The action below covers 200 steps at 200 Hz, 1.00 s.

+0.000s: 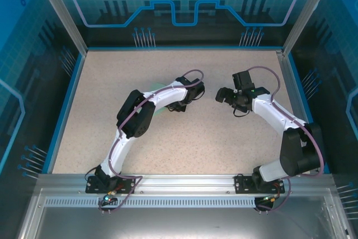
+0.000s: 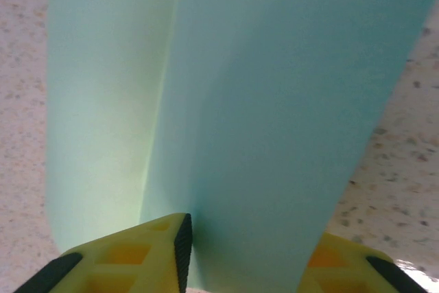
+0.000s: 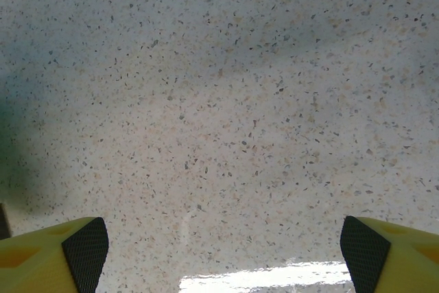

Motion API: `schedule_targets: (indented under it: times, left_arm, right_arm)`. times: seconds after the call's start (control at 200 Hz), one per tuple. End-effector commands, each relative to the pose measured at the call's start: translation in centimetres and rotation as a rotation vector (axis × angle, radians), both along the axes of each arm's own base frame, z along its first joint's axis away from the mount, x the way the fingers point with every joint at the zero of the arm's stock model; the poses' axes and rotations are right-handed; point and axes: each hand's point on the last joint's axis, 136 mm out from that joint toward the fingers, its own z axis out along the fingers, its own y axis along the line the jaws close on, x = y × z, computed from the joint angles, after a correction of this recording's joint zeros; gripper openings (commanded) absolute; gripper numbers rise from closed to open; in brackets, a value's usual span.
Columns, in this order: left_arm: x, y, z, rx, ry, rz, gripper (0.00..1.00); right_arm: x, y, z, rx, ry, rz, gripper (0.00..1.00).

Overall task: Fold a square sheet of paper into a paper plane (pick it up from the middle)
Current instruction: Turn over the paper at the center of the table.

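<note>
Between the fingers of my left gripper (image 2: pixel 250 238) stands creased green paper (image 2: pixel 274 87); gripped or not, I cannot tell. My right gripper (image 3: pixel 223 252) gapes open above the worktop (image 3: pixel 219 101).

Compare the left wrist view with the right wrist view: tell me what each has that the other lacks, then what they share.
Left wrist: the pale green sheet of paper, creased lengthwise, runs between the fingers of the left gripper; whether it is clamped is unclear. Right wrist: the right gripper, fingers wide apart over the speckled table, has nothing between them. Both: yellow fingers with black pads, and speckled tabletop.
</note>
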Motion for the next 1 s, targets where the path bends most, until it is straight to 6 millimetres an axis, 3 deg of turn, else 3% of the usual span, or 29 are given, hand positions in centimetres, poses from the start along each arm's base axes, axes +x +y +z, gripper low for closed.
schedule_targets:
  times: [0.0, 0.175, 0.52, 0.63, 0.745, 0.86, 0.995]
  left_arm:
    - [-0.6, -1.6, -0.7, -0.094, 0.035, -0.001, 0.37]
    - [-1.3, -2.2, -2.2, -0.127, 0.082, -0.003, 0.37]
    - [-1.9, -4.0, -2.6, -0.335, 0.139, 0.006, 0.35]
    - [-2.1, -5.2, -1.9, -0.430, 0.146, -0.019, 0.35]
    - [-2.6, -7.5, 1.2, -0.589, 0.137, -0.066, 0.37]
    - [-3.8, -10.8, 6.3, -0.829, 0.133, -0.152, 0.41]
    - [-5.1, -11.5, 10.9, -0.995, 0.103, -0.210, 0.45]
  right_arm:
    - [0.0, -0.6, -0.3, 0.013, 0.026, -0.029, 0.91]
    - [0.0, -0.3, -0.2, 0.028, 0.030, -0.022, 0.91]
    - [0.3, 0.7, -0.1, 0.074, 0.040, -0.009, 0.91]
    - [0.4, 0.8, -0.1, 0.078, 0.040, -0.004, 0.91]
    - [0.6, 1.0, 0.2, 0.082, 0.035, -0.003, 0.91]
    - [1.0, 1.6, 0.6, 0.088, 0.026, 0.013, 0.91]
    - [1.8, 3.3, 1.0, 0.099, 0.022, 0.069, 0.90]
